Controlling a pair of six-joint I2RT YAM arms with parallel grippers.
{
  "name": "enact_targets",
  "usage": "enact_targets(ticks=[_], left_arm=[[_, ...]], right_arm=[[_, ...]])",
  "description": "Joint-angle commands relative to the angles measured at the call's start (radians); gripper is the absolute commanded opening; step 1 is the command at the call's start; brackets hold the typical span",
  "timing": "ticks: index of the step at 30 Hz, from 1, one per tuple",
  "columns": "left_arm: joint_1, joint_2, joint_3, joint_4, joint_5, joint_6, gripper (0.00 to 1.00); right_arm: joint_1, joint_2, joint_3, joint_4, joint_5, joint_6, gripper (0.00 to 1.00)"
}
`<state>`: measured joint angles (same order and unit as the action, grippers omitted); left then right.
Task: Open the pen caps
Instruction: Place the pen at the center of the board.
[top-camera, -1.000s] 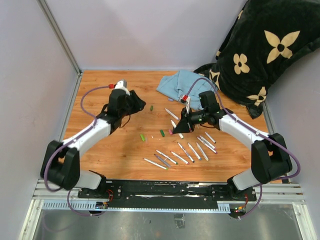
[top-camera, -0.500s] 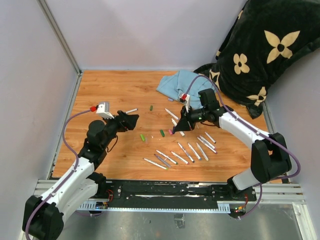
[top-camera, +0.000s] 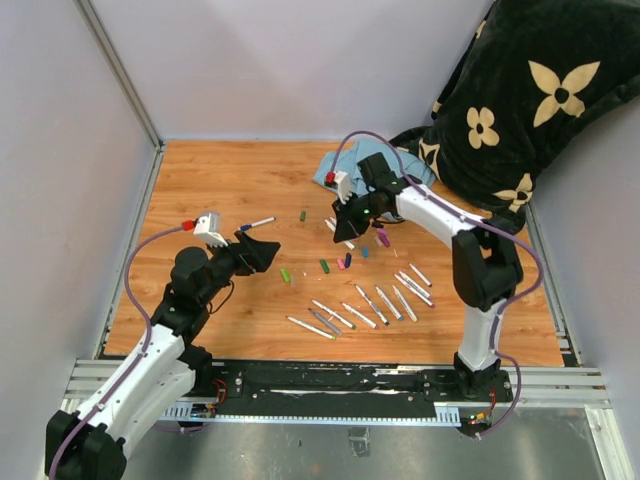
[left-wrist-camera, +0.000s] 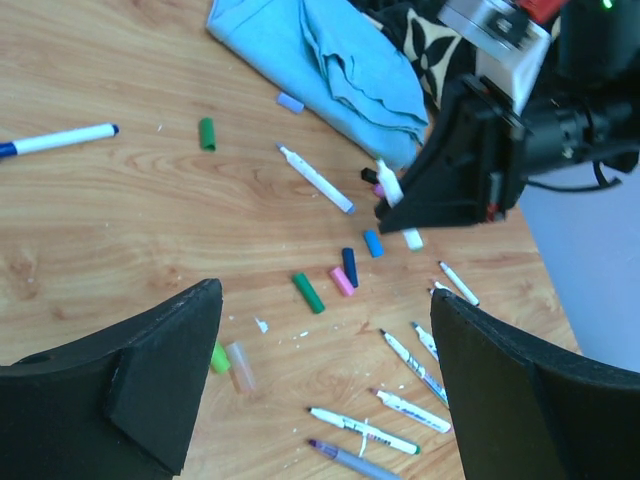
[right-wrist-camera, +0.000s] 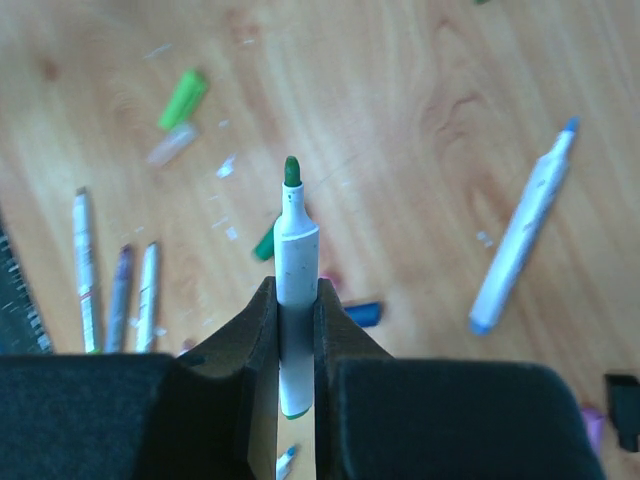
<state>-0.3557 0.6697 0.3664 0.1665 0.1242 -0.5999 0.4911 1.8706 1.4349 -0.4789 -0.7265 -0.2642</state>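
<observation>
Both arms have moved in the last second. The left gripper (top-camera: 258, 250) has swung back from the far side of the table (top-camera: 230, 170) toward the near left, and its jaws now stand wide apart with nothing between them. Just far of it a blue-capped marker (left-wrist-camera: 62, 139) lies alone on the wood where none lay a second ago, so it was probably let go there.

The right gripper (right-wrist-camera: 296, 300) is pinched tight on a green-nibbed marker (right-wrist-camera: 296, 250) and has carried it from above the scatter toward the far middle. The bare nib sticks out beyond the fingers.

Only the held pen looks already opened. The likely next job is to set the held marker down and open the pen that is still capped.

The loose pen caps (left-wrist-camera: 349, 267) lie on the wood between the two grippers. Green, pink, dark blue and blue ones sit close together, with another green one off toward the far side. A row of markers (top-camera: 372, 304) lies nearer the bases. Whether any of them still wears a cap cannot be told.

A blue cloth (left-wrist-camera: 320, 60) lies just far of the right gripper, with the dark flowered blanket (top-camera: 520, 90) heaped beyond it, so that side is tight. Open wood lies to the far left, up to the left wall (top-camera: 60, 150). A set-down would be easier there.
</observation>
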Motion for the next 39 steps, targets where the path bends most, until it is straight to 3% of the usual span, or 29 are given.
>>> enact_targets(ticks=[1,15,24,31,39], left_arm=[[0.002,-0.057,-0.043,-0.054,-0.022,-0.017,0.89],[0.002,-0.119,-0.082,-0.098,-0.044,-0.023,0.89],[0.001,-0.118,-0.076,-0.102,-0.051,-0.012,0.89],[0.002,-0.111,-0.019,-0.131,-0.054,0.057,0.88],[0.002,0.028,0.168,-0.216,-0.034,0.207,0.88]], right_arm=[[0.062,0.154,0.176,-0.146,0.186,-0.009,0.05],[0.109,0.463,0.512,-0.223,0.318,0.09,0.09],[0.113,0.453,0.525,-0.236,0.363,0.089,0.36],[0.091,0.262,0.447,-0.252,0.251,0.049,0.37],[-0.046,-0.179,0.123,-0.251,-0.246,-0.089,0.38]])
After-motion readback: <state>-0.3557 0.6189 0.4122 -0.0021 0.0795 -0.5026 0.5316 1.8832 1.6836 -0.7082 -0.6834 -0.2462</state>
